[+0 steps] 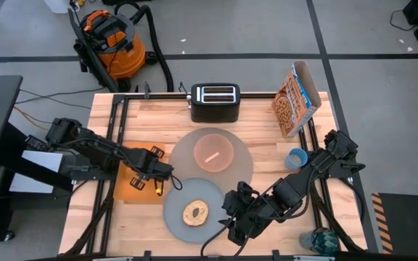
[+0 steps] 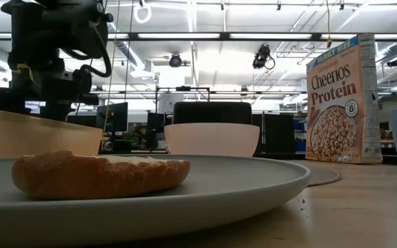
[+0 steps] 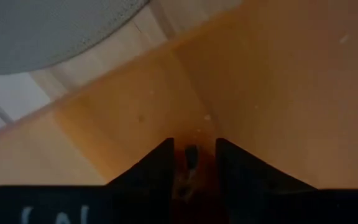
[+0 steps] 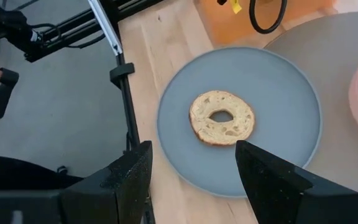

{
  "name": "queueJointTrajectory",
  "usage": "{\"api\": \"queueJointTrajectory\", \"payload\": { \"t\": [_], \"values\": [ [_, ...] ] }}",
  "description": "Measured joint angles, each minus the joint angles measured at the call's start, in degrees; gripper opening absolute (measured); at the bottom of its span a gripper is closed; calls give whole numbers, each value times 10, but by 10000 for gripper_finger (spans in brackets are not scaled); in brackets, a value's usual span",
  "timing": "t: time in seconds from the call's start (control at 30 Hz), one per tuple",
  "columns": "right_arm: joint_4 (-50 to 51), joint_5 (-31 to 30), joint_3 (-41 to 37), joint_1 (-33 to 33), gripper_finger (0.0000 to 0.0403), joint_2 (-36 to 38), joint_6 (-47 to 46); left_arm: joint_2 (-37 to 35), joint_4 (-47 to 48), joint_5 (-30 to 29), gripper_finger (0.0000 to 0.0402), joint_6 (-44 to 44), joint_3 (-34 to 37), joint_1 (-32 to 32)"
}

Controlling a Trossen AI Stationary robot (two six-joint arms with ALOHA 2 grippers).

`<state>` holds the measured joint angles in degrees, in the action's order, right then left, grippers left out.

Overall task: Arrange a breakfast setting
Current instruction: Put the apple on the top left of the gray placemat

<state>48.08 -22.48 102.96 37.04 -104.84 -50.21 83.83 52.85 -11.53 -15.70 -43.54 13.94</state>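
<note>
On one plate (image 1: 174, 212) lies one bread (image 1: 194, 212); left tool (image 1: 158, 179) closes over one dish (image 1: 133, 187).

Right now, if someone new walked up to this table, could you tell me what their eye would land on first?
Probably the round toasted bread lying alone on the grey-blue plate at the table's front edge, with the right gripper, jaws open, beside that plate. Next, the orange square dish to the plate's left, where the left gripper presses down at its edge. Behind them, the pale pink bowl sits on the grey placemat.
</note>
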Motion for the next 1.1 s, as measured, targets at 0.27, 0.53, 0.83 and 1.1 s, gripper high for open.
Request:
{"api": "queueJointTrajectory", "payload": {
  "t": [0.27, 0.53, 0.83, 1.1],
  "values": [
    [0, 0, 0, -1, 238, 0, 19, 0, 9, -4, 60, 15, -12, -1],
    [0, 20, 0, 0, 238, 0, 20, 0, 21, -4, 19, 54, -16, -3],
    [0, 46, 0, 0, 238, 0, 20, 0, 192, -9, 19, 80, -166, -2],
    [0, 42, 0, -6, 238, 0, 32, 0, 282, -9, 21, 124, -353, -11]
  ]
}}
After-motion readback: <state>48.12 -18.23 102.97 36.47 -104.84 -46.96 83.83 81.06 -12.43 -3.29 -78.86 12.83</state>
